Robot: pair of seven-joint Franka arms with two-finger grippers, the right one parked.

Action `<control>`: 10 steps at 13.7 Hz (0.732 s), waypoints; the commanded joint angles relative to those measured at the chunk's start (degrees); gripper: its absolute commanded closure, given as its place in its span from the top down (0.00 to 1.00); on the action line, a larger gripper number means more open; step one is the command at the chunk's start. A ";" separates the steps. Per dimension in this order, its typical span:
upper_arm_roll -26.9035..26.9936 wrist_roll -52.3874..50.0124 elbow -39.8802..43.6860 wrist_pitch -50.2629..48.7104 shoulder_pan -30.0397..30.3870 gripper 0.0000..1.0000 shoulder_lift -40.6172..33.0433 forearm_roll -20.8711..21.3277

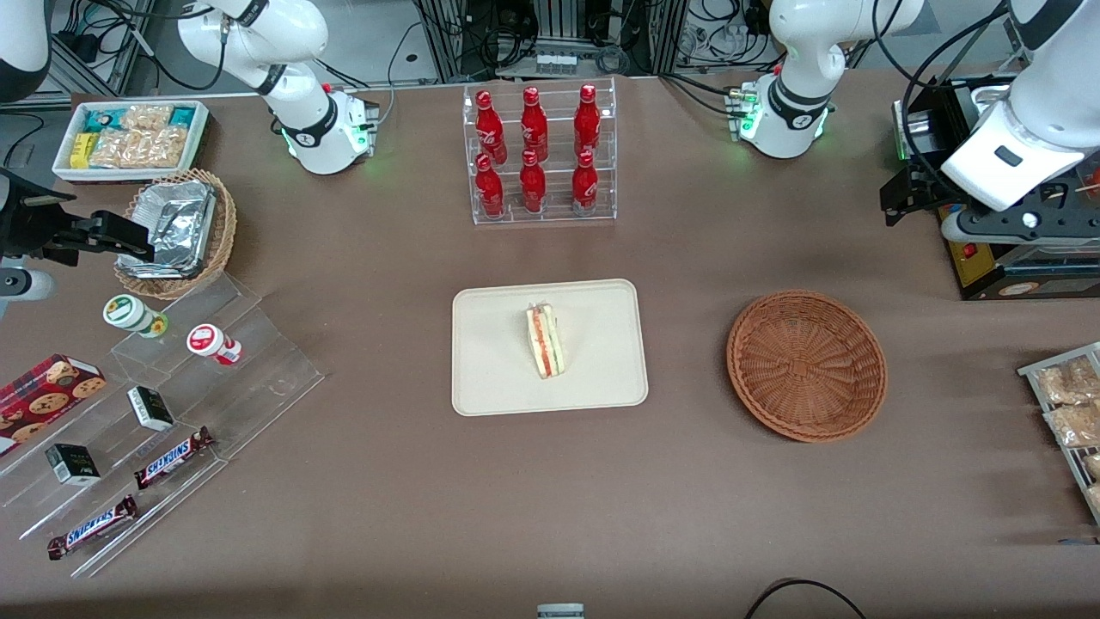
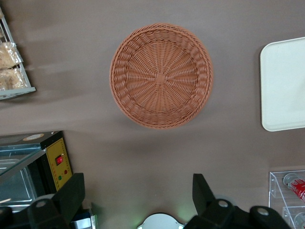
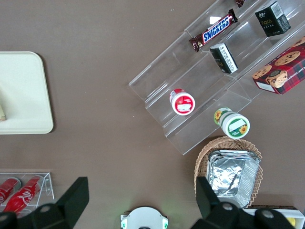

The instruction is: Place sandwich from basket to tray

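The sandwich (image 1: 545, 341), a pale wedge with red, orange and green layers, lies on the cream-beige tray (image 1: 498, 370) at the table's middle. The reddish-brown wicker basket (image 1: 746, 327) sits beside the tray toward the working arm's end and holds nothing. My left gripper (image 1: 911, 202) hangs high over the table, farther from the front camera than the basket, next to a black appliance. In the left wrist view the gripper (image 2: 138, 183) is open and empty, with the basket (image 2: 125, 102) and a tray corner (image 2: 286, 86) below it.
A clear rack of red bottles (image 1: 540, 155) stands farther back than the tray. A black appliance (image 1: 1014, 258) and a rack of bagged snacks (image 1: 1070, 404) are at the working arm's end. Clear steps with candy bars (image 1: 172, 404), a foil-lined basket (image 1: 176, 228) and a white snack bin (image 1: 129, 137) are at the parked arm's end.
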 commanded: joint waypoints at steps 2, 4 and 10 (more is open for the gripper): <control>4.66 4.39 -1.43 0.74 -2.00 1.00 -1.86 -1.40; 8.36 3.61 1.20 0.92 -5.79 1.00 0.06 -1.14; 8.46 3.25 10.27 -0.75 -5.89 1.00 5.43 -1.32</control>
